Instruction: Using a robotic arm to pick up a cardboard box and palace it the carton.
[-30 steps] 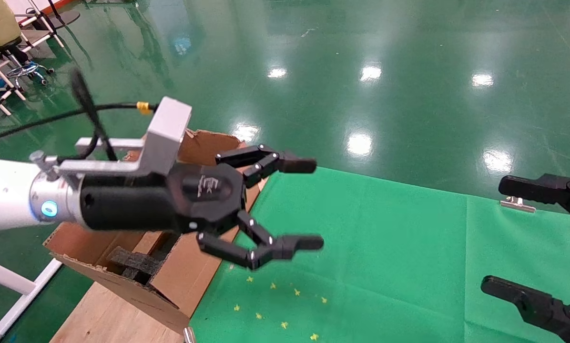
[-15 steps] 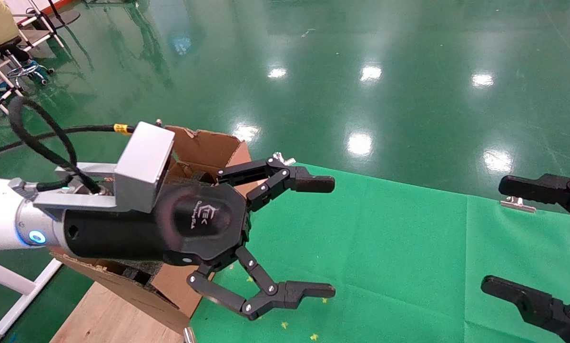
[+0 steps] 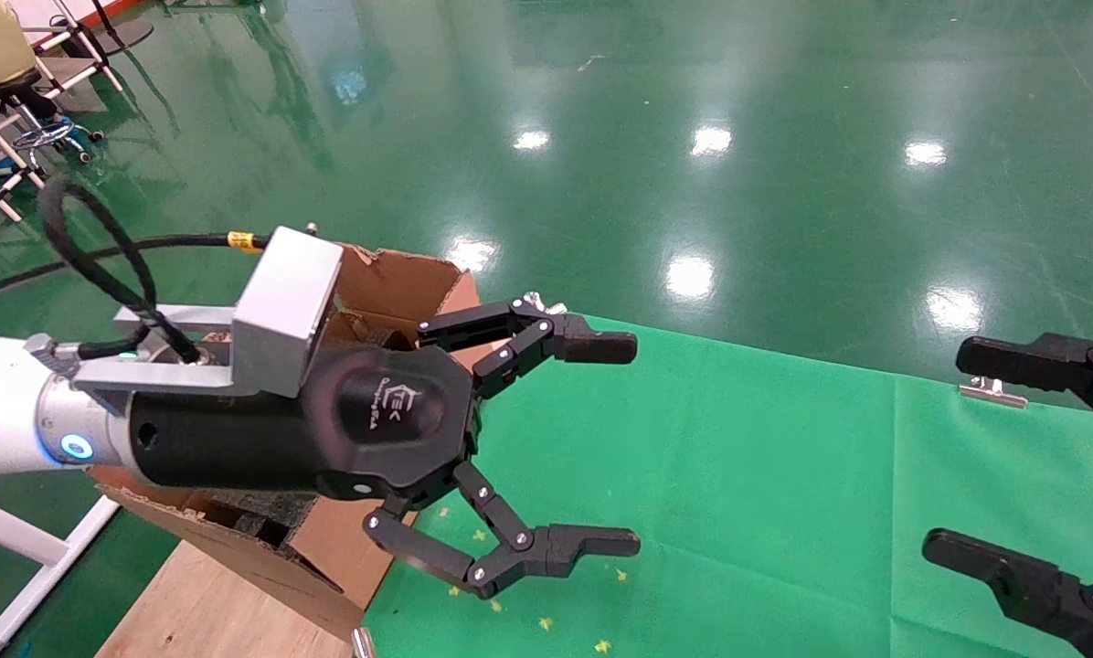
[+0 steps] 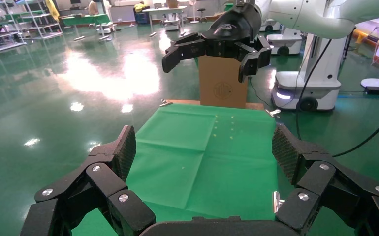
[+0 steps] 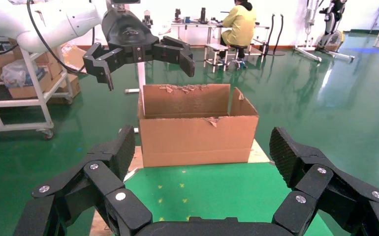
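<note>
The cardboard box shows at the far end of the cloth in the left wrist view. The large brown carton (image 3: 400, 279) with torn edges and black foam (image 3: 263, 512) stands at the left end of the green cloth (image 3: 738, 457). It also shows in the right wrist view (image 5: 197, 132). My left gripper (image 3: 635, 445), on the white arm, hovers open and empty in front of the carton, over the cloth's left edge. My right gripper (image 3: 946, 450) is open and empty at the right edge. Both wrist views show their own jaws wide apart, left (image 4: 205, 147) and right (image 5: 203, 147), with nothing between them.
Yellow star marks (image 3: 546, 623) dot the cloth near the carton. Metal clips (image 3: 990, 391) hold the cloth's edges. The carton rests on a wooden board (image 3: 199, 612). Shiny green floor lies beyond. A white robot base (image 4: 300, 93) and a seated person (image 5: 239, 24) are farther off.
My left gripper has rolled and risen a little, its fingers still wide open. My right gripper has not moved.
</note>
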Robot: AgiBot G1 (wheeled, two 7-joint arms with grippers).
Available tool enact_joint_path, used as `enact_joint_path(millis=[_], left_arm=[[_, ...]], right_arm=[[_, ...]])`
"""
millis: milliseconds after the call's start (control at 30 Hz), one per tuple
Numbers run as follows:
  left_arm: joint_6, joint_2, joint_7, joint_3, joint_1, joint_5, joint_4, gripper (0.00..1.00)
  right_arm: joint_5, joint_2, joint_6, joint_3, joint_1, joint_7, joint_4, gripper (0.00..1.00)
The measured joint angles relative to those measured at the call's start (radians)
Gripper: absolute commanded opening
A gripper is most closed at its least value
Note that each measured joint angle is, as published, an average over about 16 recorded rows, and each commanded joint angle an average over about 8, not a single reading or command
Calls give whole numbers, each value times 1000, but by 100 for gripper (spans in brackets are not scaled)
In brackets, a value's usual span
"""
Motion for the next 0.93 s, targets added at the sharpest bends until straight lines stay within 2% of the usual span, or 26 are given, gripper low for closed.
enact_joint_path(millis=[933], left_arm=[[-1,0,-3,5,-7,5,7,100]], right_arm=[[0,0,0,0,0,0,0,100]])
